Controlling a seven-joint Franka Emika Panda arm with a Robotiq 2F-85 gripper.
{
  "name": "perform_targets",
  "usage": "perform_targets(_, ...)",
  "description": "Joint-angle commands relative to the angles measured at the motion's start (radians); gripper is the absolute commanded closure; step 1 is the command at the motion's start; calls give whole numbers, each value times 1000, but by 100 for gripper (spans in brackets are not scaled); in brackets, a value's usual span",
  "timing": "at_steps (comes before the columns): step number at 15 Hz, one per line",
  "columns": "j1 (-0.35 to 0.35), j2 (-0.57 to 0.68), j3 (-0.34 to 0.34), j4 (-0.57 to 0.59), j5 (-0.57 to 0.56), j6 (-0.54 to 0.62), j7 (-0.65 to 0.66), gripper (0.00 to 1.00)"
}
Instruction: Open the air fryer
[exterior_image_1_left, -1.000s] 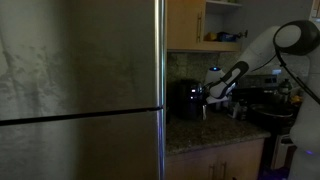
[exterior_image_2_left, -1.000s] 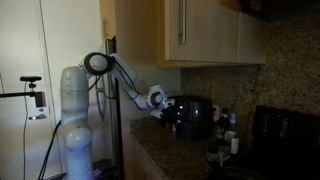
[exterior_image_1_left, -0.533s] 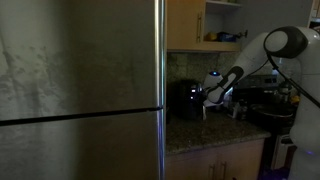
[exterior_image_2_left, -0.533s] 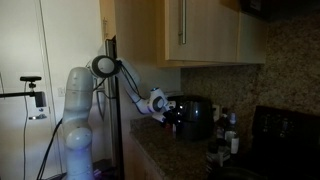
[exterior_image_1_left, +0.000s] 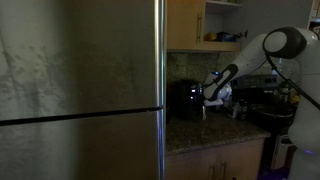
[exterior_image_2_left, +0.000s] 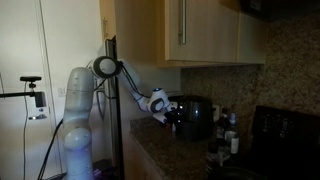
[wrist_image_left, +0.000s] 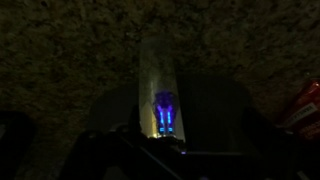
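With the claw (exterior_image_1_left: 206, 97) at the front of the air fryer (exterior_image_1_left: 186, 100) on the counter (exterior_image_1_left: 215, 135) (it is spread fully open), it should grip squarely, then pull straight outward.

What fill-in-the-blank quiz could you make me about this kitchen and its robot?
1. The air fryer on the granite countertop is coloured ____.
2. The robot arm reaching toward it has a casing coloured ____.
3. In the wrist view, a small light glows ____ in the dark.

Missing words: black, white, blue.
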Motion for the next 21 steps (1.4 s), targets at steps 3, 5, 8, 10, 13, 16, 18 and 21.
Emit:
perform_targets(3, -89, -20, 125, 8, 250, -20, -228, 0)
perform_targets(5, -33, -29, 36, -2, 173, 17, -162, 0)
perform_targets(8, 4, -40, -49, -10, 6, 67, -39, 0)
perform_targets(10, 51, -50, -141, -5, -171, 66, 97, 0)
perform_targets(13, 97, -74, -201, 2, -361, 30, 242, 0)
perform_targets(16, 92, -109, -159, -26, -333, 10, 214, 0)
perform_targets(18, 79, -115, -115, -42, -225, -4, 133, 0)
perform_targets(21, 72, -118, -48, -45, 13, -61, -27, 0)
